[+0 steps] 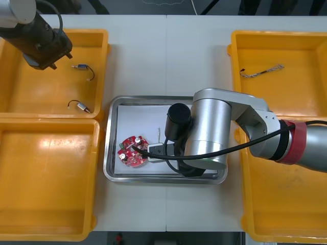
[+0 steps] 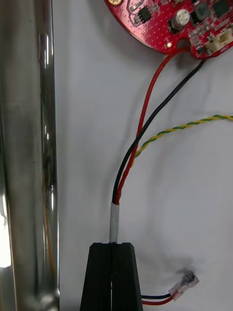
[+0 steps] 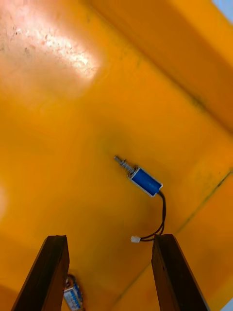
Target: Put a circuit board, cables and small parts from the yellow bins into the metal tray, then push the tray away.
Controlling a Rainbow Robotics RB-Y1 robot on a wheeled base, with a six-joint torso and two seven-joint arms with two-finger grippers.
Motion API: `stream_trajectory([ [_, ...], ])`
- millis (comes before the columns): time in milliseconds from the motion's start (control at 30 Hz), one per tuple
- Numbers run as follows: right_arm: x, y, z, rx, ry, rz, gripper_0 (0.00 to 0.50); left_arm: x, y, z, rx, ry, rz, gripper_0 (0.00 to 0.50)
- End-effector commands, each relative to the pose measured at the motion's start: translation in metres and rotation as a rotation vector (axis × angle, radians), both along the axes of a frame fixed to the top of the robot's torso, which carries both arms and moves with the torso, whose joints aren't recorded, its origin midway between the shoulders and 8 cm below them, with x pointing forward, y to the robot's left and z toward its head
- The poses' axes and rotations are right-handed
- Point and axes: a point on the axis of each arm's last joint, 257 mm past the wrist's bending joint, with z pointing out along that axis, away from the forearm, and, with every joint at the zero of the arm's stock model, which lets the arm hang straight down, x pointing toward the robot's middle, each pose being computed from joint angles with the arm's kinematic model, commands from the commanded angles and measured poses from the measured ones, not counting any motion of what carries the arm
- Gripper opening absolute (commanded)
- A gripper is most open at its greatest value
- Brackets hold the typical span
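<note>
A round red circuit board point(image 1: 132, 151) point(image 2: 170, 19) lies in the metal tray point(image 1: 113, 176), on its white inside. Red and black wires run from the board into a white sleeve point(image 2: 113, 221). My right gripper point(image 1: 156, 151) point(image 2: 112, 244) is shut on that red and black cable at the white sleeve. A yellow and green twisted cable point(image 2: 184, 127) crosses under the wires. My left gripper point(image 1: 51, 65) point(image 3: 109, 238) hangs open above the far left yellow bin point(image 1: 20, 97). A small metal part point(image 1: 80, 67) point(image 3: 144, 181) with black leads lies beyond its fingertips. A second small part point(image 1: 82, 106) point(image 3: 73, 294) lies by one finger.
The tray's shiny wall point(image 2: 29, 146) runs close alongside my right fingers. A small connector point(image 2: 187, 281) on red and black leads lies by the right gripper. A twisted cable point(image 1: 261, 70) rests in the far right bin point(image 1: 306, 41). The near left bin point(image 1: 46, 178) holds nothing.
</note>
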Motion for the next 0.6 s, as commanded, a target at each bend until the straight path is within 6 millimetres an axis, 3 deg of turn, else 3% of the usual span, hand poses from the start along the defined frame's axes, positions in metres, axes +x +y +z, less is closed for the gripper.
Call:
stream_trajectory([
  [33, 0.01, -0.007, -0.003, -0.016, -0.019, 0.005, 0.0, 0.028, -0.027, 0.031, 0.049, -0.075, -0.063, 0.5],
  [500, 0.005, -0.019, -0.007, -0.043, 0.015, -0.009, 0.0, 0.056, -0.036, 0.008, 0.032, -0.108, -0.019, 0.5],
  [533, 0.004, -0.018, -0.006, -0.042, 0.015, -0.008, 0.022, 0.058, -0.034, 0.006, 0.038, -0.112, -0.014, 0.5],
  [567, 0.005, -0.018, -0.006, -0.043, 0.013, -0.007, 0.079, 0.059, -0.034, 0.005, 0.038, -0.112, -0.013, 0.5],
  [600, 0.005, -0.018, -0.006, -0.043, 0.013, -0.007, 0.26, 0.061, -0.033, 0.003, 0.043, -0.118, -0.01, 0.5],
])
